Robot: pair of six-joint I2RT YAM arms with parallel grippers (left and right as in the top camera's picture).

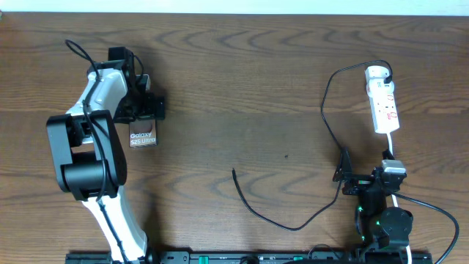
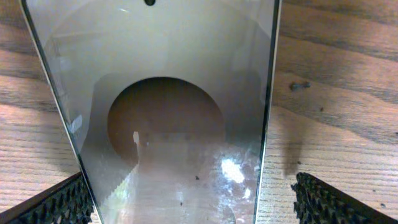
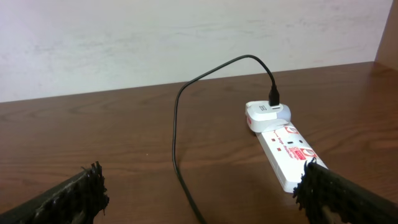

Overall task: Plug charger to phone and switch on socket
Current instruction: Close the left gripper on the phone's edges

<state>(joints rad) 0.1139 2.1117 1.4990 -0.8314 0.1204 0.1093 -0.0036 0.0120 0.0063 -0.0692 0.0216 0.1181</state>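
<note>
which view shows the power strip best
Right wrist: the power strip lies close, red markings and the plugged-in black charger cable clear. Overhead shows it whole but small, far right. Left wrist doesn't show it.

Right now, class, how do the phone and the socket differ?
The phone is dark-faced with white text; the socket is white with red markings. The socket has the charger plugged in; the phone has no cable. The phone lies left, the socket right. Both lie flat on the table.
</note>
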